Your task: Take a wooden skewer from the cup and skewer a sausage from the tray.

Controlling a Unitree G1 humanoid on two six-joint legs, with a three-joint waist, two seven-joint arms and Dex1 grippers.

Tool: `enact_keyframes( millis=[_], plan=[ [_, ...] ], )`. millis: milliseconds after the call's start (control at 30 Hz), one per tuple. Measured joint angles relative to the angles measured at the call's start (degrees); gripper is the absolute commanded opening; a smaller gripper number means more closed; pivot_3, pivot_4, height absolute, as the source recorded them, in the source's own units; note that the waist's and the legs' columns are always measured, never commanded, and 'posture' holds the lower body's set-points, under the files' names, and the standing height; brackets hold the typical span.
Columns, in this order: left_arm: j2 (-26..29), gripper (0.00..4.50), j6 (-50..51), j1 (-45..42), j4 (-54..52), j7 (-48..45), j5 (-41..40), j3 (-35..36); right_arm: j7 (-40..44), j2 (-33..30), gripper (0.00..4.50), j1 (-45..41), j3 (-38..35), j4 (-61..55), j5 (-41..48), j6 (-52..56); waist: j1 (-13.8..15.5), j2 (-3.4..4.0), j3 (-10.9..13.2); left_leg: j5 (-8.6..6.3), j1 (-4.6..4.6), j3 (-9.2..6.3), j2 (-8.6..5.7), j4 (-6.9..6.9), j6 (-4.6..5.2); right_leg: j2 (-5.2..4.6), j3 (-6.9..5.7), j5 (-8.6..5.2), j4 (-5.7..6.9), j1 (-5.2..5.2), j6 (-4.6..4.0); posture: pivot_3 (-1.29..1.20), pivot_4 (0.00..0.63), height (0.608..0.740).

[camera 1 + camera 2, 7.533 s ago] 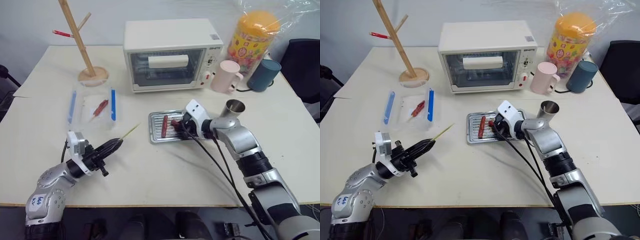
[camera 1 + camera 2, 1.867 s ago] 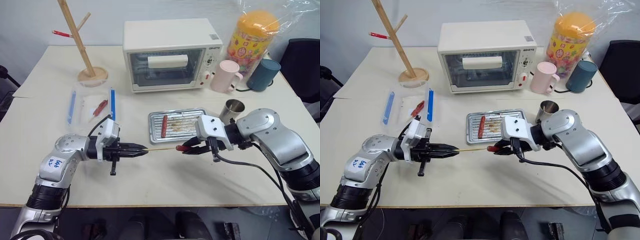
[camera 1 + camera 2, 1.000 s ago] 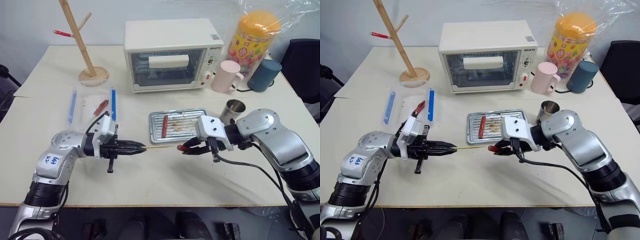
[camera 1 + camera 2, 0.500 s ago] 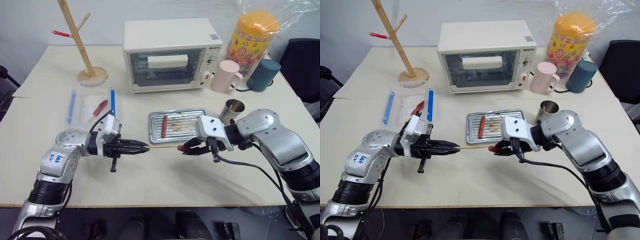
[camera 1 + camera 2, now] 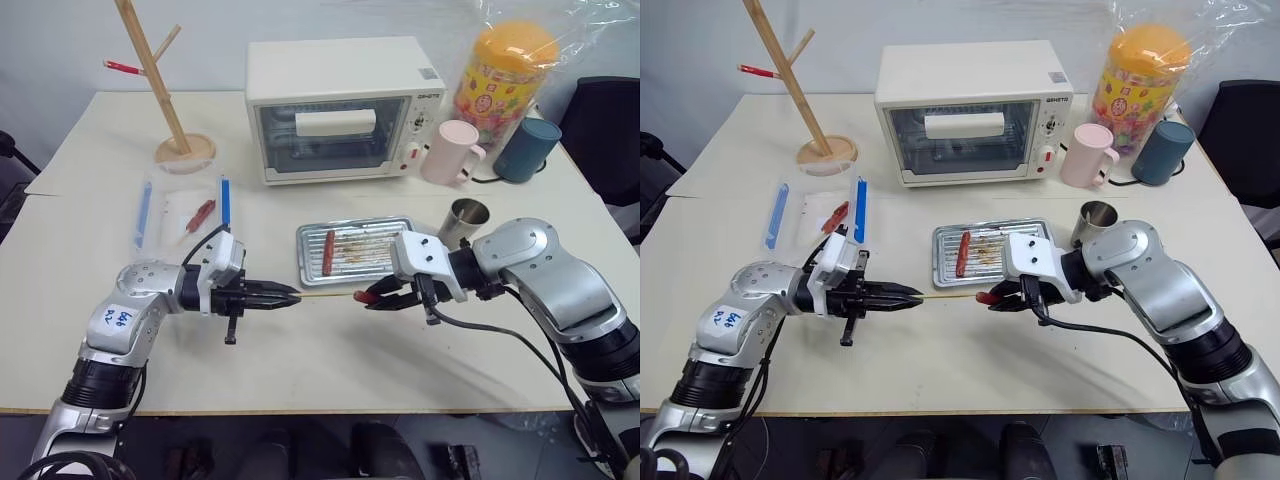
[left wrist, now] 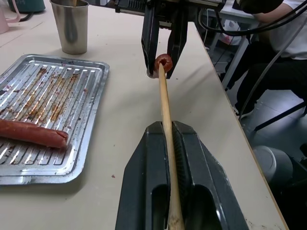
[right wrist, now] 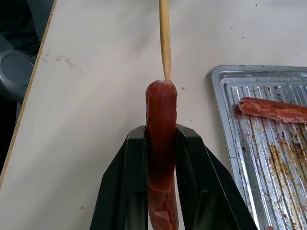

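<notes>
My left gripper (image 5: 292,294) is shut on the wooden skewer (image 5: 325,295), a thin pale stick held level above the table and pointing to the right. Its tip meets the end of a reddish-brown sausage (image 7: 161,124). My right gripper (image 5: 380,297) is shut on that sausage (image 5: 364,296) in front of the tray (image 5: 380,258). How deep the tip sits in the sausage I cannot tell. A second sausage (image 5: 327,252) lies on the tray's left side. The steel cup (image 5: 468,218) stands to the right of the tray.
A white toaster oven (image 5: 345,108) stands behind the tray, with a pink mug (image 5: 452,152), a teal mug (image 5: 527,150) and a yellow jar (image 5: 505,70) to its right. A clear blue-edged container (image 5: 185,210) and a wooden branched stand (image 5: 165,85) sit at the left.
Since the earliest frames my right gripper has lifted a sausage off the tray, and my left gripper has swung the skewer over to its end. Over the last second, my right arm holds still while my left arm shifts slightly.
</notes>
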Motion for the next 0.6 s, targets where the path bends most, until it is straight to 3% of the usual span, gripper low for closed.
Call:
enact_keyframes(
  millis=[600],
  plan=[
    [-0.71, 0.0, -0.62, -0.76, 0.73, 0.46, 1.89, -2.01, -0.04, 0.2, 0.76, -0.29, 1.64, 0.01, -1.33, 0.02, 0.04, 0.0, 0.0, 0.0, 0.0, 0.0, -0.01, 0.01, 0.0, 0.0, 0.0, 0.0, 0.0, 0.0, 0.0, 0.0, 0.15, 0.74]
  ],
)
